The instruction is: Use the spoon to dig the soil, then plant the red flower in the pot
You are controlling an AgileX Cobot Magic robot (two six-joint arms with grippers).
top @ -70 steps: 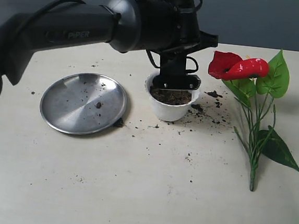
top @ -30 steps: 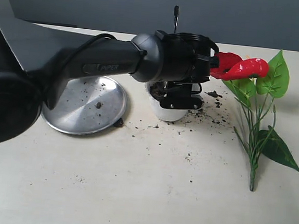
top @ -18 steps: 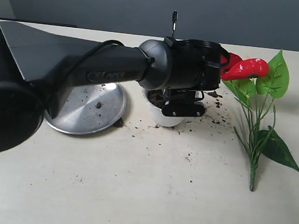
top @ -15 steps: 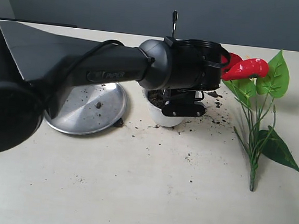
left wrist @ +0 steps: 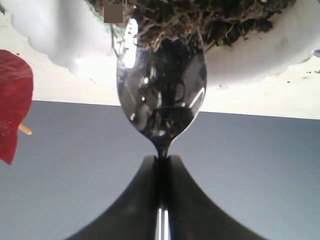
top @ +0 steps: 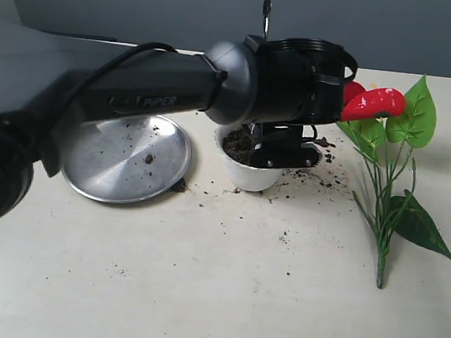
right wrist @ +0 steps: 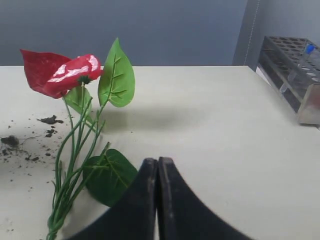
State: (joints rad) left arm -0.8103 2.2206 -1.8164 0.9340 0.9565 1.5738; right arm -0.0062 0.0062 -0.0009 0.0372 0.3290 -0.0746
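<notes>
The spoon [left wrist: 161,100] was clamped by its neck between the closed fingers of the left gripper [left wrist: 161,172]. Its handle end was seen sticking up above the wrist in the exterior view. The tip of its bowl was placed at the soil [left wrist: 215,17] just inside the rim of the white pot [left wrist: 50,35]. The pot was set on the table [top: 199,293] between a steel plate [top: 108,159] and the red flower [top: 369,102]. The flower was laid on the table to the right, apart from the pot, with its blooms toward the back. Loose crumbs of soil were scattered around the pot. The right gripper [right wrist: 158,167] was held up in the air, away from the flower, its jaws pressed together on nothing.
</notes>
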